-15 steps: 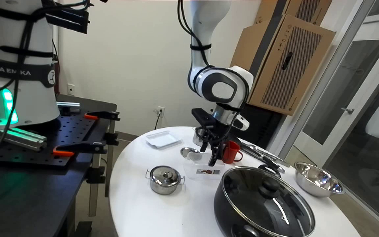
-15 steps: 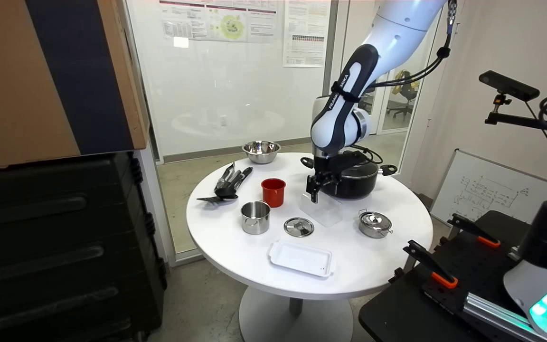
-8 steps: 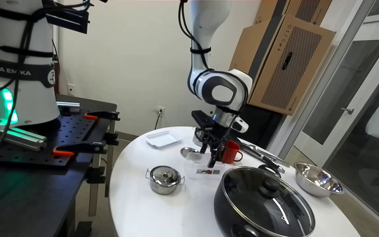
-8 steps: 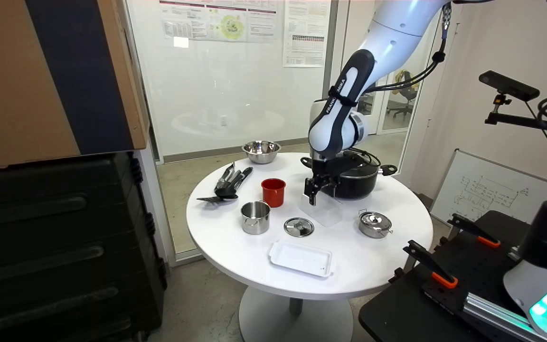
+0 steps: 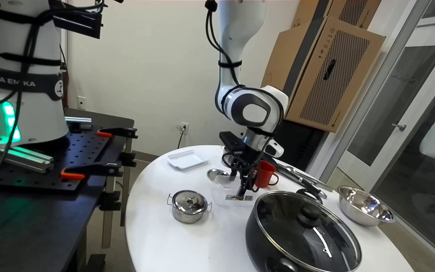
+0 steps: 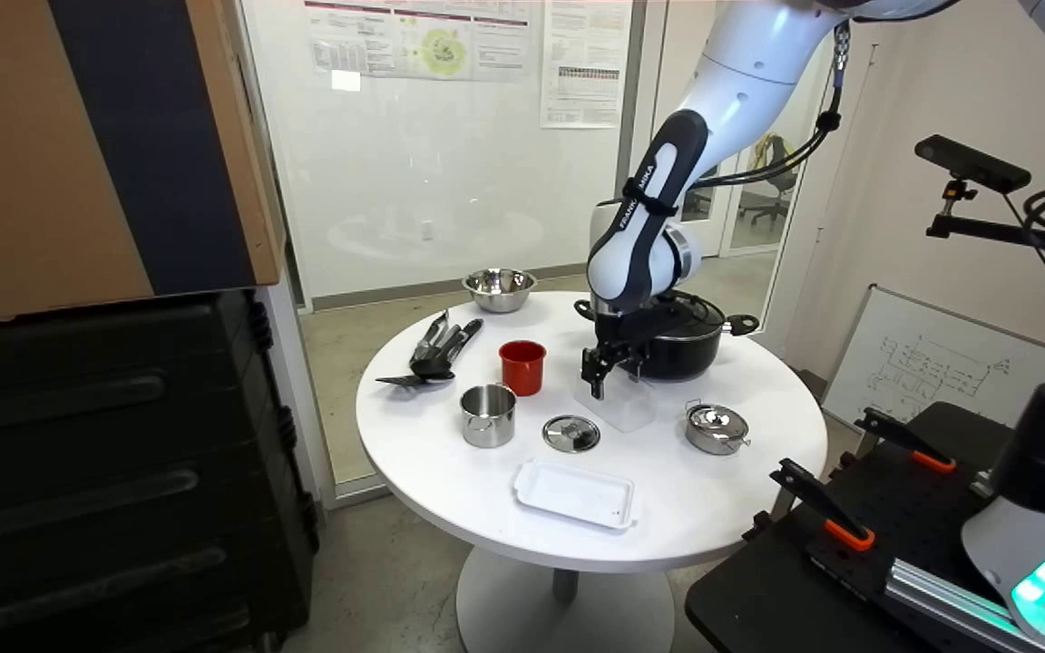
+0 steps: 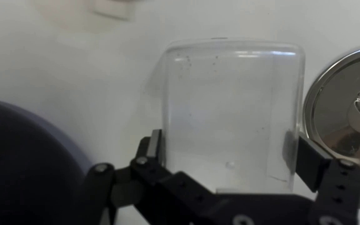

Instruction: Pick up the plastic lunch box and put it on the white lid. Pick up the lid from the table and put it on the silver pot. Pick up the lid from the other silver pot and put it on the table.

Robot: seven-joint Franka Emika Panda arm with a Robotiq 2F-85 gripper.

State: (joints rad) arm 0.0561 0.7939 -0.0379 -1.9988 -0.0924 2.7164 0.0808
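A: Tool (image 7: 229,143) status?

B: Jaws are spread wide. The plastic lunch box (image 7: 223,93) is straddled; its side walls are flanked by the fingers (image 7: 154,143), one per side.

A: Contact on the walls?

B: Cannot be told. Fingers are seen right at both walls in the wrist view, but whether the plastic is touched is not made clear there.

A: Box location?

B: On the surface (image 5: 153,234), as seen in both exterior views. It is placed between the red mug (image 5: 266,173) and the other silver pot (image 5: 186,216). Loose steel lid (image 7: 339,109) is set just beside it, wire handle up.

A: White lid (image 6: 577,494)?

B: Laid flat near the surface's edge, well apart from the tool. Steel lid is seen between it and the box.

A: Pots?

B: Silver pot (image 6: 488,426) is stood upright, mouth exposed, just beside the red mug. Other silver pot is capped by its own lid (image 5: 190,201); wire handles are seen at its sides.

A: Other items on the surface?

B: Black pan (image 6: 681,358) is covered by a glass lid (image 5: 285,215) and is set near the box. Steel bowl (image 6: 499,292) and utensils (image 6: 436,354) are seen near the edge in both exterior views.
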